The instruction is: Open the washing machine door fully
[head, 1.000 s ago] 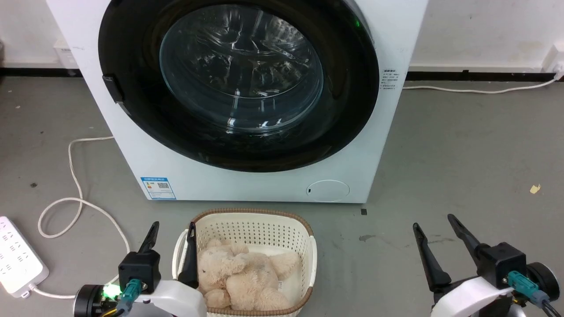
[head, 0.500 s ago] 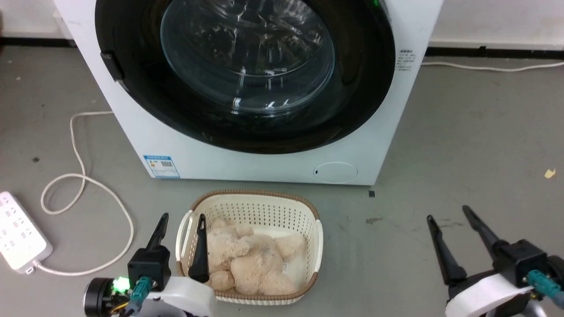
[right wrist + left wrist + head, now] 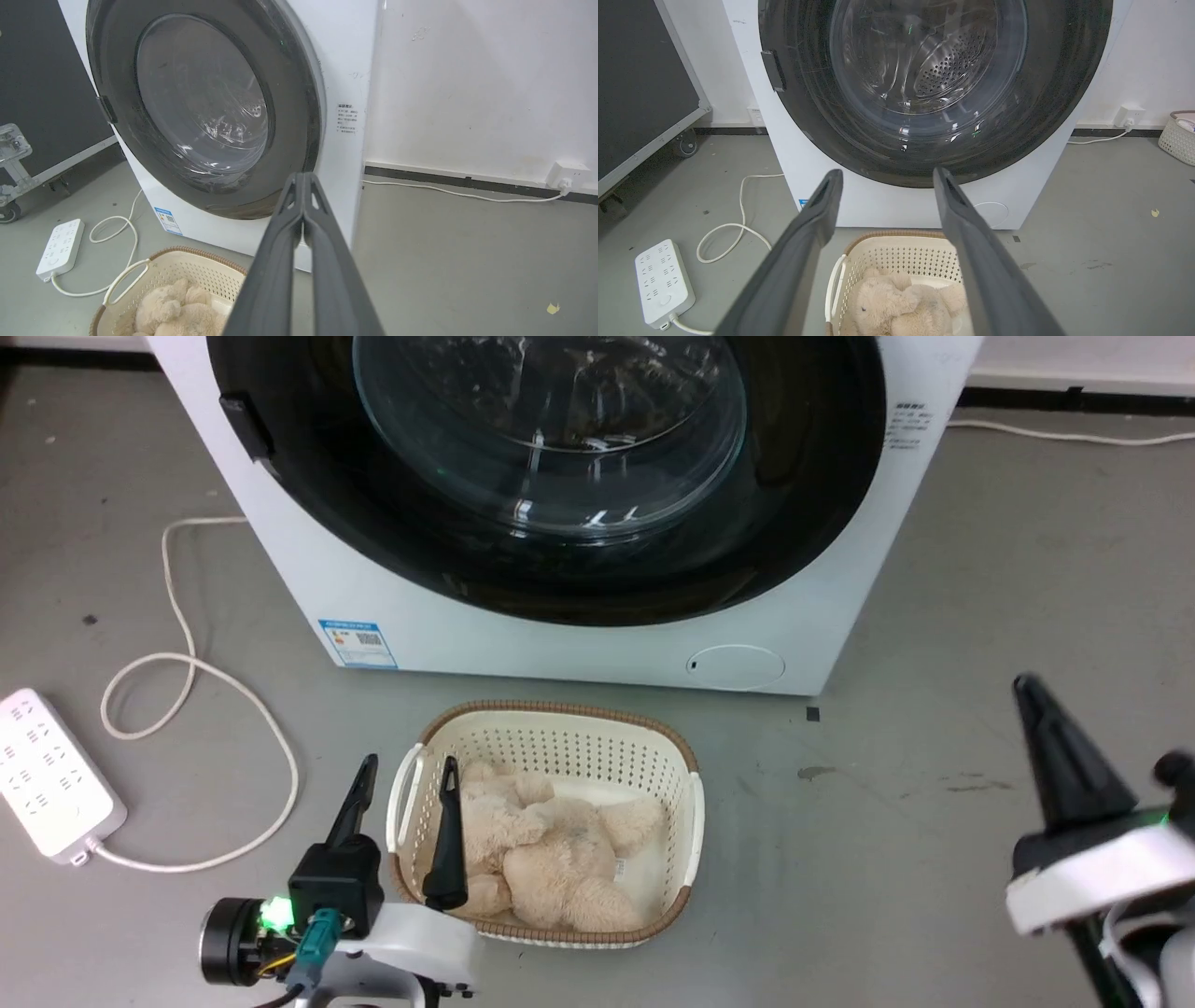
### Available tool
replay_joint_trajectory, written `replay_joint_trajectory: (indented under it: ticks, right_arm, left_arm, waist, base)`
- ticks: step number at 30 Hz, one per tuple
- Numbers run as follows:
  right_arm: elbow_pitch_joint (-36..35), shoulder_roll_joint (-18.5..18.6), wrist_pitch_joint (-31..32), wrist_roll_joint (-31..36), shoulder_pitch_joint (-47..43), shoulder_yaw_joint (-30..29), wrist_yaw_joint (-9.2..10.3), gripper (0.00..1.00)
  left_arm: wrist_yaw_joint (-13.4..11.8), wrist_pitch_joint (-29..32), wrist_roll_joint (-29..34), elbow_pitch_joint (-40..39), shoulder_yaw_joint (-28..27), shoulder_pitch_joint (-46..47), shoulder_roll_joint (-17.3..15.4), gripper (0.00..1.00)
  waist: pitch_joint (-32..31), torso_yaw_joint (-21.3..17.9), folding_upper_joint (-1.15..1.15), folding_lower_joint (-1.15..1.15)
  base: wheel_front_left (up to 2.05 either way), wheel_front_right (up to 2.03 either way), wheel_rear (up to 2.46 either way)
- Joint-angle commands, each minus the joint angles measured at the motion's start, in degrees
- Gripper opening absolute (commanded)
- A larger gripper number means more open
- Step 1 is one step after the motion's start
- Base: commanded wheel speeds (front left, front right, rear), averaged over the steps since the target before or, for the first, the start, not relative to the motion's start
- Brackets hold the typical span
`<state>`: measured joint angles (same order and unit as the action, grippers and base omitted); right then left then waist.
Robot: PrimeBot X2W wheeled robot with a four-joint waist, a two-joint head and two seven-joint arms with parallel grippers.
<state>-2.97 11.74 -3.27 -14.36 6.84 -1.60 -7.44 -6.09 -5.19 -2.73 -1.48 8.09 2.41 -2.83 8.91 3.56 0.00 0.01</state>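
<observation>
Far ahead, upright on the front of the white washing machine (image 3: 560,649): washing machine door (image 3: 551,429), apparently shut flush. Glossy black ring around clear domed glass, perforated steel drum (image 3: 952,70) behind. Small black tab (image 3: 245,425) on the door's left edge (likely the handle, so hinge probably right). Nearer that tab: left gripper (image 3: 409,765), fingers spread, empty, hovering by the left rim of a cream basket (image 3: 695,803) with a plush toy (image 3: 551,859). Well off to the right: right gripper (image 3: 302,179), fingers pressed together, empty, pointing toward the machine's right corner.
</observation>
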Motion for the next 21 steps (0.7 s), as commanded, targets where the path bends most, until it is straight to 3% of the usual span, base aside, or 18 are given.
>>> replay_joint_trajectory:
  ticks: [1, 14, 16, 21]
  right_arm:
    - [-0.5, 1.1, 0.5, -2.4, 2.1, -0.4, -0.02, 0.0]
    - [3.3, 3.7, 8.3, -17.2, 13.4, -2.6, -0.02, 0.0]
    - [6.9, 3.8, 12.9, -23.0, 19.1, -4.0, -0.02, 0.0]
    - [11.0, 4.0, 18.2, -28.0, 25.4, -5.3, -0.03, 0.0]
  left_arm:
    - [-0.7, -0.8, -0.3, -0.3, 0.6, 1.1, 0.0, 1.0]
    - [-3.0, -2.3, -1.2, -1.5, 2.9, 2.7, 0.0, 1.0]
    - [-4.3, -2.9, -1.8, -2.3, 3.9, 3.4, 0.0, 1.0]
    - [-5.3, -3.5, -2.2, -2.8, 5.3, 3.6, 0.0, 1.0]
  waist:
    - [0.6, 0.3, 0.0, -0.01]
    - [5.1, 2.4, 0.0, -0.01]
    - [7.2, 3.3, 0.0, -0.01]
    - [9.2, 4.4, 0.0, -0.01]
  base:
    - [0.0, 0.0, 0.0]
    - [0.0, 0.0, 0.0]
    - [0.0, 0.0, 0.0]
    - [0.0, 0.0, 0.0]
